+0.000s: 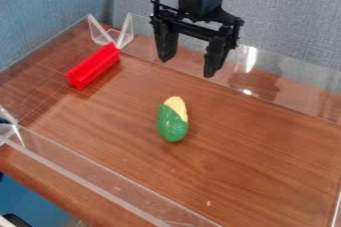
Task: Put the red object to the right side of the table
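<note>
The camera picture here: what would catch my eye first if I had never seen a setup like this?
Probably the black gripper, hanging open over the back of the table, pointing down and holding nothing. Next, the bright red object lying near the back left corner by the clear wall. Then the green-and-yellow toy corn, alone near the middle of the wood surface.

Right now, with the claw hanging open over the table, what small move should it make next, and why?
Probably swing the claw left in this view and lower it toward the red block. The claw is open and holds nothing, hovering above the table's far side, while the block lies apart from it near the left wall. The corn sits nearer the front, seemingly out of that path.
</note>
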Motion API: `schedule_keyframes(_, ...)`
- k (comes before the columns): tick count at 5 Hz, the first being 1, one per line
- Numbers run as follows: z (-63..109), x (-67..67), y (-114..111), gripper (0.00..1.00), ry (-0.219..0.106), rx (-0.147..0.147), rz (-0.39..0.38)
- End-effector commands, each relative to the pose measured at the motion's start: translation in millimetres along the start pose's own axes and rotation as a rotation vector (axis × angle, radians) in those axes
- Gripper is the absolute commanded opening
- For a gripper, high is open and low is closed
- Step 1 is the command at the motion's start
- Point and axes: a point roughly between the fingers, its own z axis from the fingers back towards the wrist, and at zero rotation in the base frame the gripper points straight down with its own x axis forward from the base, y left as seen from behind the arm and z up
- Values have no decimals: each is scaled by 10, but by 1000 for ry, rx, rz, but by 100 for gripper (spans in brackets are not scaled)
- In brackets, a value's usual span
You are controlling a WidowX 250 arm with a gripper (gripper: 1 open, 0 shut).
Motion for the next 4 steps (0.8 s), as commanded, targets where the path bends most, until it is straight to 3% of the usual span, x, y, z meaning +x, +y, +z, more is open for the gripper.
schedule_keyframes(1, -4, 0, 53, 100, 17, -5, 74)
schedule_keyframes(2, -21, 13, 239, 100, 34, -5, 172)
schedule_keyframes(4, -205, 58, 860, 100, 26, 22, 185)
